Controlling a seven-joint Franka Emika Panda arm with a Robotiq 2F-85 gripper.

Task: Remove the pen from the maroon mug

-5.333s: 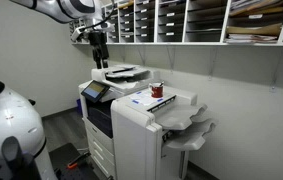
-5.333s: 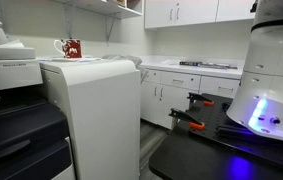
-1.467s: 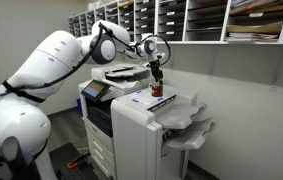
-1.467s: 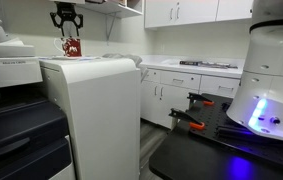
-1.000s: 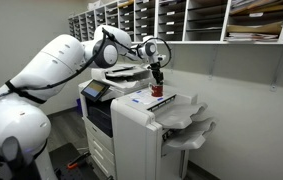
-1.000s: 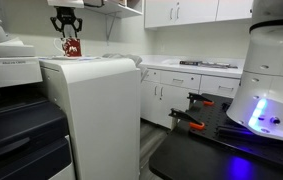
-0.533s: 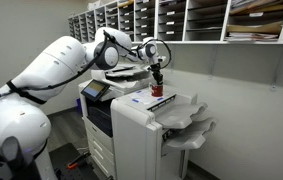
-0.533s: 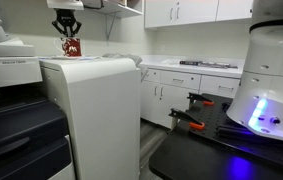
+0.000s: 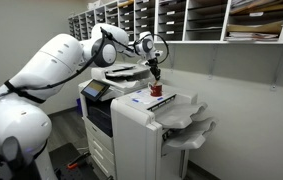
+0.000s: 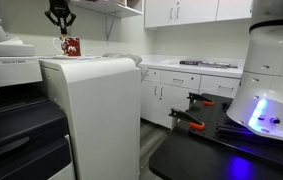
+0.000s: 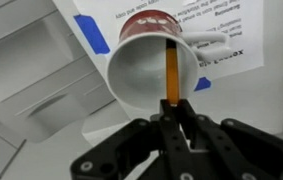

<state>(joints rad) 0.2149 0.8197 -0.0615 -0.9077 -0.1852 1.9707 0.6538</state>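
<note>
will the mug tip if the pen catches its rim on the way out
Probably not: the maroon mug looks wide-mouthed and stands upright on flat paper. It looks otherwise empty, so likely light; it might slide. The pen in the gripper looks thin, stiff.

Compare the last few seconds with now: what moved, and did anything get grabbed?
The gripper swung from over the copier to the maroon mug, dipped to it, and has now risen above it. In the wrist view it is shut on the orange pen, whose far end still points into the mug's mouth. The mug and the sheet under it stayed put.
</note>
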